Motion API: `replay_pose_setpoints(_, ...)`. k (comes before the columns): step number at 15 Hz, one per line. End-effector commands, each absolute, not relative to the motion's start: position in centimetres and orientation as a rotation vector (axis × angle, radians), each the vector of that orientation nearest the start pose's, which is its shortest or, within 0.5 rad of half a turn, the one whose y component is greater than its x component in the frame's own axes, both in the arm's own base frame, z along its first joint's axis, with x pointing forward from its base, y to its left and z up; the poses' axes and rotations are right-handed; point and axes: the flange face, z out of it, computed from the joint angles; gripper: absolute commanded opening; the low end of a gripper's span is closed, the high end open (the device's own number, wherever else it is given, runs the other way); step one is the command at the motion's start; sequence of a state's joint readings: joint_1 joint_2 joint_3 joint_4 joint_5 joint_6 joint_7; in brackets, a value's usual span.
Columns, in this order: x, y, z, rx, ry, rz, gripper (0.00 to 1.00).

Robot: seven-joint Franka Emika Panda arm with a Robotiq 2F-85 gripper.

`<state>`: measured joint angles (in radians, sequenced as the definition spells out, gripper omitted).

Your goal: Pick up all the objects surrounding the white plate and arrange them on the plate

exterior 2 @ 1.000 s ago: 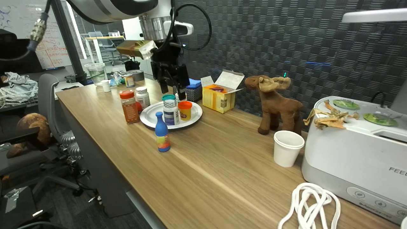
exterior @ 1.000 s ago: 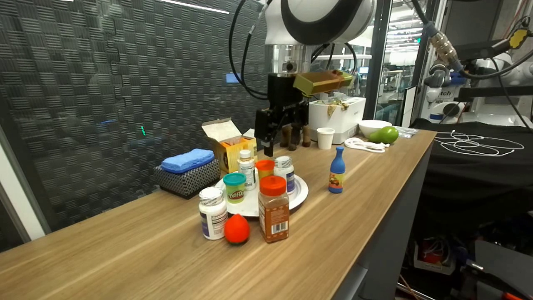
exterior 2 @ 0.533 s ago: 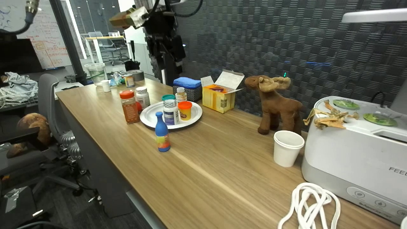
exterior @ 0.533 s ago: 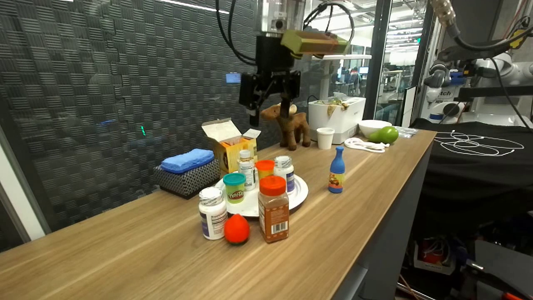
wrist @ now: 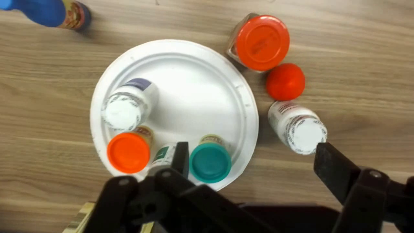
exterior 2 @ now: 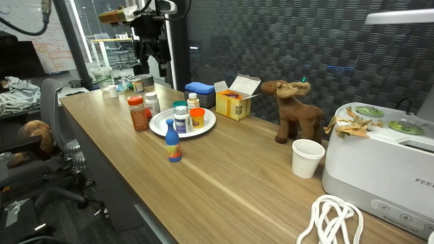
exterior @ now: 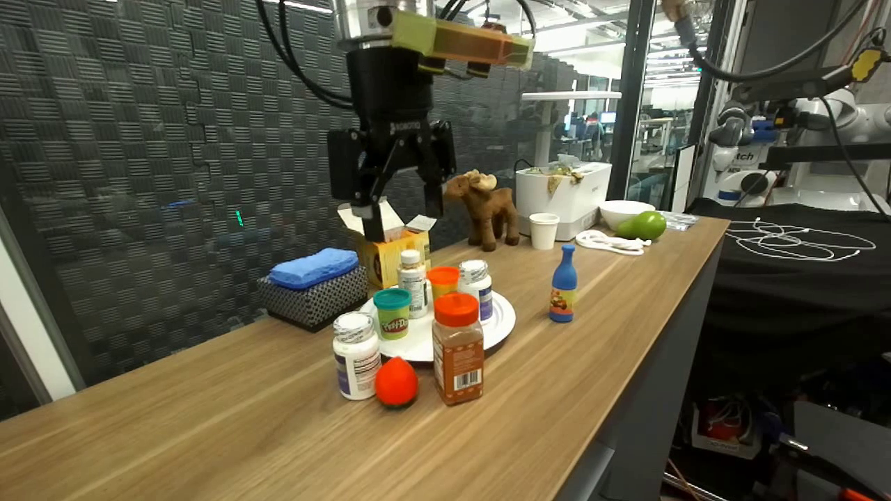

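Although two white pill bottles (exterior 2: 182,121), an orange-lidded tub (wrist: 128,152) and a teal-lidded tub (wrist: 210,162) were borne by the round white plate (wrist: 200,97), a seemingly brown-filled, red-capped jar (exterior: 458,358), red ball (wrist: 285,82), third white bottle (wrist: 296,127) and slender blue bottle (exterior 2: 173,142) were left outside; the black gripper (exterior: 403,221) was spread wide, empty

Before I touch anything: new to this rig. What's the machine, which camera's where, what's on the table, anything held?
A robot arm ending in a two-fingered tool. Two pictures come from cameras standing apart from the arm; the third, from its wrist, looks down past the tool. On the table, a white plate carries a white pill bottle, a slimmer white-capped bottle, a teal-lidded tub and an orange-lidded tub. Around it are a red-capped jar, a red ball, a second pill bottle and a blue bottle. The tool is open above the table, holding nothing.
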<state>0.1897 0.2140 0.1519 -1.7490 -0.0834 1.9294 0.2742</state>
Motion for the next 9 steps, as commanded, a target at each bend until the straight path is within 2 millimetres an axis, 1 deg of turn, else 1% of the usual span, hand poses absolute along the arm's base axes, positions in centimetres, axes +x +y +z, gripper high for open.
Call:
replay_pose_setpoints(1, 59.5, 22.4, 42.4, -3.138, -0.240, 0.162, 1.00)
replay_pose_setpoints(4, 59.2, 24.1, 40.8, -3.113, -0.296, 0.201, 1.00)
replay_pose_setpoints(7, 59.2, 25.2, 40.5, -3.082, -0.330, 0.200, 1.00)
replay_pose_setpoints(9, 59.2, 25.6, 40.5, -3.081, -0.347, 0.167, 1.00)
